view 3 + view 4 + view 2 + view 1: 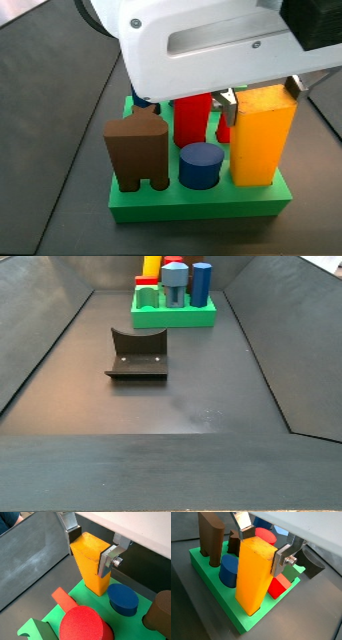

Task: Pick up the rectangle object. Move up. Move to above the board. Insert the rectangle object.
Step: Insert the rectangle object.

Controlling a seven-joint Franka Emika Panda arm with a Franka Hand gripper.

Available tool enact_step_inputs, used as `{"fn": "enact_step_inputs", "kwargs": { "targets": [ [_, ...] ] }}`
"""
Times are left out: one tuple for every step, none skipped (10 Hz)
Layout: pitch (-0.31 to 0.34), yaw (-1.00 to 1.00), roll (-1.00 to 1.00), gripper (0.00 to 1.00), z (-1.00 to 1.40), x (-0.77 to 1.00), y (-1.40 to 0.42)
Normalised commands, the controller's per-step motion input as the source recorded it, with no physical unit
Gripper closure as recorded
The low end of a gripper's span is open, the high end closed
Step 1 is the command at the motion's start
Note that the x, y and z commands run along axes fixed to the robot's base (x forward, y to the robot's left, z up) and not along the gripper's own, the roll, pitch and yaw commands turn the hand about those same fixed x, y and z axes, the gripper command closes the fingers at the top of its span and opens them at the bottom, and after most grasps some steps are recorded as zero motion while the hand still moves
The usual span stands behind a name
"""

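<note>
The rectangle object, a tall yellow-orange block, stands upright in a corner of the green board. It also shows in the other wrist view and in both side views. My gripper straddles the block's top, also seen in the other wrist view and a side view. One finger lies against the block's side. The other finger lies against the opposite side, so the gripper is closed on the block.
On the board stand a red cylinder, a blue cylinder and a brown arch-bottomed block. A short red cube sits beside the rectangle object. The fixture stands on the dark floor in front of the board, between sloping bin walls.
</note>
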Motion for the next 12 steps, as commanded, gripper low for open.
{"fn": "enact_step_inputs", "kwargs": {
  "targets": [
    [0.019, 0.03, 0.26, 1.0, -0.56, -0.56, 0.26],
    [0.036, -0.06, 0.2, 1.0, -0.59, -0.84, 0.43],
    [0.027, -0.05, 0.18, 1.0, -0.64, -0.86, 0.46],
    [0.013, -0.05, 0.15, 1.0, -0.7, -0.88, 0.5],
    [0.009, -0.07, 0.14, 1.0, -0.73, -0.88, 0.51],
    [0.009, -0.07, 0.14, 1.0, -0.73, -0.88, 0.52],
    [0.0, -0.08, 0.13, 1.0, -0.77, -0.89, 0.54],
    [0.0, -0.08, 0.1, 1.0, -0.84, -0.91, 0.57],
    [0.0, -0.09, 0.08, 1.0, -0.87, -0.93, 0.59],
    [0.0, -0.09, 0.08, 1.0, -0.89, -0.93, 0.6],
    [0.0, -0.09, 0.08, 1.0, -0.89, -0.93, 0.61],
    [0.0, -0.09, 0.07, 1.0, -0.9, -0.93, 0.61]
  ]
}}
